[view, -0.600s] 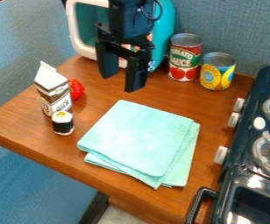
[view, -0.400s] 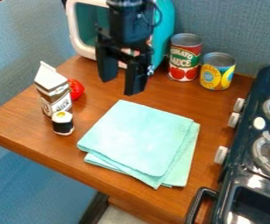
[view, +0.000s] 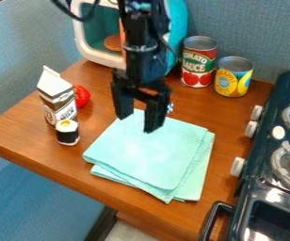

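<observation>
My black gripper (view: 138, 123) hangs over the upper part of a folded mint-green cloth (view: 150, 153), its two fingers apart with nothing between them. The cloth lies flat on the wooden table, its layers slightly offset at the lower right. To the left stand a brown and white milk carton (view: 57, 99) and, in front of it, a small black and white sushi piece (view: 67, 133). A red tomato-like item (view: 81, 96) sits partly behind the carton.
A tomato sauce can (view: 198, 62) and a yellow and blue can (view: 233, 76) stand at the back right. Behind the arm is a teal and white toy microwave (view: 97, 55). A dark toy stove (view: 261, 188) with knobs runs along the right side.
The gripper has come down and toward the camera, from the table behind the cloth to over the cloth's upper part. The cloth and other objects have stayed put.
</observation>
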`<state>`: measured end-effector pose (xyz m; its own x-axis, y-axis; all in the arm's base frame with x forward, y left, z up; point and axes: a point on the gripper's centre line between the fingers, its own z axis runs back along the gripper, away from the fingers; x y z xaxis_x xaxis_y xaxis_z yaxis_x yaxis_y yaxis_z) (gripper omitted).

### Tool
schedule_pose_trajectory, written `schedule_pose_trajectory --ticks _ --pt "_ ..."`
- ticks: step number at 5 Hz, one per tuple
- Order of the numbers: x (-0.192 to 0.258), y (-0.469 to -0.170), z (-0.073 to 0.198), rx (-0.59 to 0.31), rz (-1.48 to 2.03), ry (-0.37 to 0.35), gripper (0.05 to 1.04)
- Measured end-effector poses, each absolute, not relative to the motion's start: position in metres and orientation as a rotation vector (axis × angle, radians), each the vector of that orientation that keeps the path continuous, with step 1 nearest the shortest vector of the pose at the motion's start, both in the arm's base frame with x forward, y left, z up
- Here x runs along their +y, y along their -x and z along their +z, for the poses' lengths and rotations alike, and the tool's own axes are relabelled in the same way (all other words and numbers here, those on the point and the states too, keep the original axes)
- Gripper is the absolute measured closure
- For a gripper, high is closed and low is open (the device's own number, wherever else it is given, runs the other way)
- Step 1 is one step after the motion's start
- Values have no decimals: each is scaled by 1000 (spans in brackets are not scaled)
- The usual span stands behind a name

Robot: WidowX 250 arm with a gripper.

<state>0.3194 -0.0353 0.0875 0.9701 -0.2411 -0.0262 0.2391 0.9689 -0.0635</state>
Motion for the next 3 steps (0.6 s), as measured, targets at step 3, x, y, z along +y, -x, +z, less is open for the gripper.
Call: schedule_pose_trajectory --ticks 3 --pt "-57 -323 22 29 -99 8 83"
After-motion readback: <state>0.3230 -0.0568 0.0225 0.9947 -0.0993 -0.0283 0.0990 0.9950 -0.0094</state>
